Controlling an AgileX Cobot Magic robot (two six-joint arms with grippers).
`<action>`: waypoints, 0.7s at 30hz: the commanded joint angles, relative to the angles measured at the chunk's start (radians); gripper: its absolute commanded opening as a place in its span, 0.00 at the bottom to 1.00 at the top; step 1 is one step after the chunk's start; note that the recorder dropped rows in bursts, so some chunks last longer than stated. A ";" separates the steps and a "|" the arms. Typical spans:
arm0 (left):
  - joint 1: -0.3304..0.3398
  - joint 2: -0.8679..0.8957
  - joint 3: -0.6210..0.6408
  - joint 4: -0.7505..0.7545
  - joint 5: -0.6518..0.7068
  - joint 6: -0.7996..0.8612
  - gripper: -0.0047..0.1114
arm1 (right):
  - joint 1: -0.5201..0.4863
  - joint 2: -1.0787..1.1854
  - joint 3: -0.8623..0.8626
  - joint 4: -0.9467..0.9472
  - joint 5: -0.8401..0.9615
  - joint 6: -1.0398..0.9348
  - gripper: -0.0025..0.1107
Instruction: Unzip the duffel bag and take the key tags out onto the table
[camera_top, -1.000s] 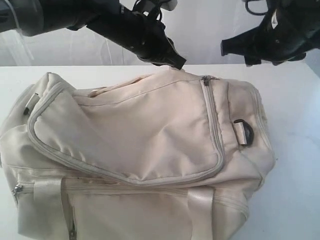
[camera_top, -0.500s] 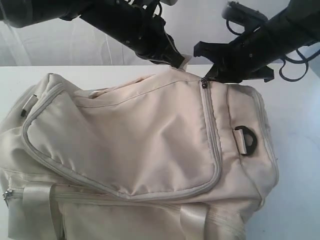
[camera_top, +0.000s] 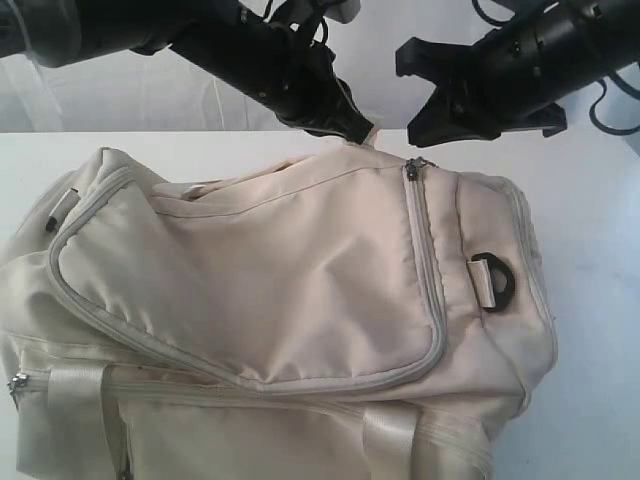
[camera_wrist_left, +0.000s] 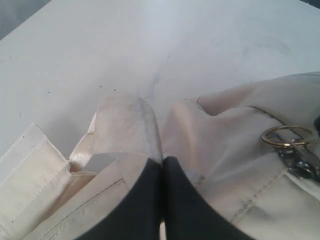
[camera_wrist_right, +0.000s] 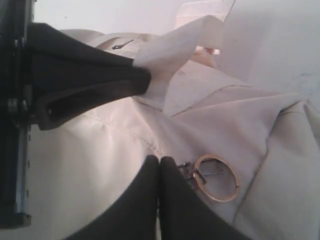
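Duffel bag (camera_top: 260, 290): cream-beige soft fabric, creased, lying on the white surface (camera_top: 590, 330), its visible zip closed. A grey zipper track (camera_top: 427, 260) curves round a rounded flap. Black D-ring (camera_top: 497, 278) at the right end, satin webbing strap (camera_top: 390, 440) at the near side. Left jaws: together, clamped on a cream fabric tab (camera_wrist_left: 125, 125) at the bag's far top edge. Right jaws: together, tips just beside the metal zip pull (camera_wrist_right: 187, 170) and its brass ring (camera_wrist_right: 216, 177). They do not pinch the pull.

Bench (camera_top: 592, 260): bare strip to the right of duffel bag (camera_top: 280, 280); bare far-left corner. Obstacles: bag fills the middle; left hand (camera_top: 358, 126) and right hand (camera_wrist_right: 159, 164) crowd its far edge.
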 joint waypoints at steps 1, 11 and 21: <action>0.000 -0.020 -0.009 -0.035 0.006 -0.005 0.04 | -0.011 -0.005 -0.002 -0.123 -0.045 0.024 0.02; 0.000 -0.020 -0.009 -0.035 0.009 -0.005 0.04 | -0.011 0.167 0.002 -0.211 -0.103 0.123 0.02; 0.000 -0.020 -0.009 -0.035 0.003 -0.005 0.04 | -0.011 0.100 -0.015 -0.047 -0.042 0.031 0.02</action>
